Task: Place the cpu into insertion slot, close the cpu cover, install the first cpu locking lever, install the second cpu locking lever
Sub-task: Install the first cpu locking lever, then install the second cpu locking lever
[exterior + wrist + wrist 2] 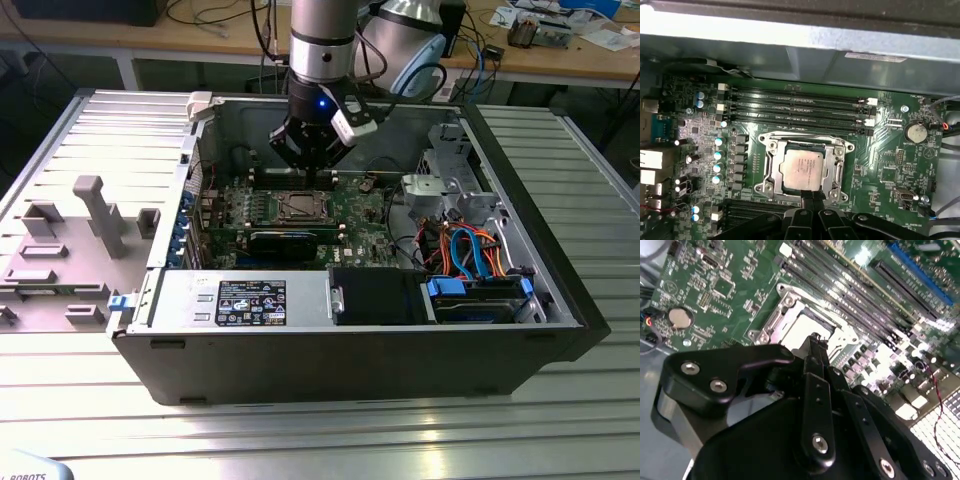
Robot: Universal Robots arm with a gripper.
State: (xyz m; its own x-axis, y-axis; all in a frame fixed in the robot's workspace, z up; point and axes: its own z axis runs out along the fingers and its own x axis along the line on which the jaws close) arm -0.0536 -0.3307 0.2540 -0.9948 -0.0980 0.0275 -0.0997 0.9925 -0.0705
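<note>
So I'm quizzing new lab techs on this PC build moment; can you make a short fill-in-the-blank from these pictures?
1. The chip lies in the socket with its ____ metal top showing.
2. The metal frame lies ____ around the chip.
3. In the first wrist view, the gripper sits at the socket's edge, on the side away from the long ____ slots.
4. The board sits inside an open computer ____.

Missing words: silver-grey; flat; memory; case

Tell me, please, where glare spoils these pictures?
In the second wrist view, glare whitens the cpu and nearby board; in the first wrist view the cpu reads clearly, with glare on the case wall; the exterior view is evenly lit.
</note>
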